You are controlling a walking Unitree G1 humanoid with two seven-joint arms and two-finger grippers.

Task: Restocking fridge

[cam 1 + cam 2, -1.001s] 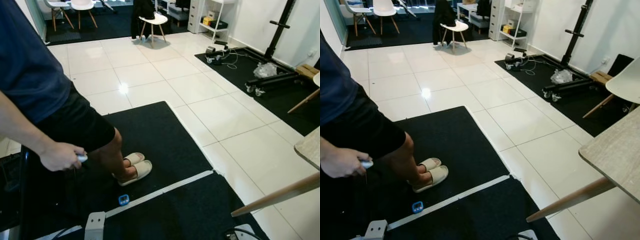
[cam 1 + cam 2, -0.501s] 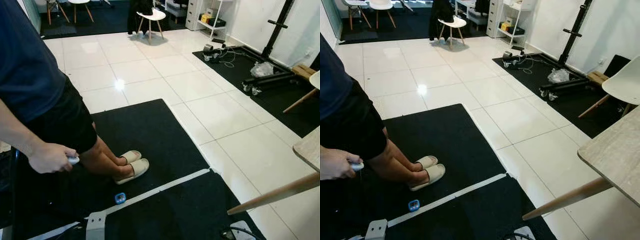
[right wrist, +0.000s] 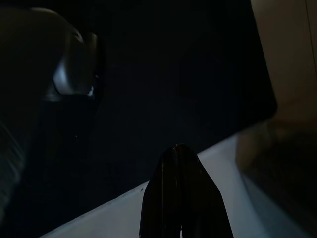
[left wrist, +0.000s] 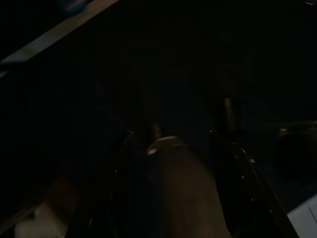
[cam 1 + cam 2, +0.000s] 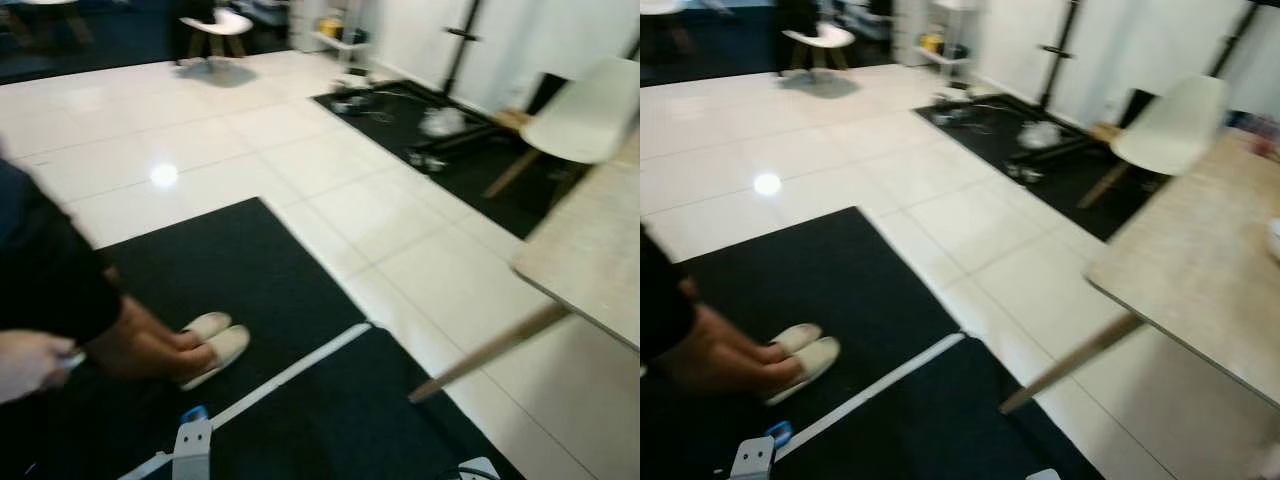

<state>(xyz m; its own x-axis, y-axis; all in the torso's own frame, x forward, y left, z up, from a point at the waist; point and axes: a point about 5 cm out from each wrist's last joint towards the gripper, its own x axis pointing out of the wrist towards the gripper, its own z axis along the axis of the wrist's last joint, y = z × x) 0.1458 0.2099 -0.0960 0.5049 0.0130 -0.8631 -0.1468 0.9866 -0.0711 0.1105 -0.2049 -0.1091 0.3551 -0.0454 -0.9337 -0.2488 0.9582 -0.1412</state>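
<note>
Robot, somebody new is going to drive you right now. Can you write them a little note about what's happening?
Left gripper: hangs idle in the dark.
Right gripper: hangs idle over the black mat, shut and holding nothing.
Head views are blurred.
A person stands on the mat to the robot's left in beige slippers, their hand holding a small white device.
A wooden table and a white chair are on the right.
Done: nothing that can be seen.
Left: find the fridge and the groceries, then restock.
</note>
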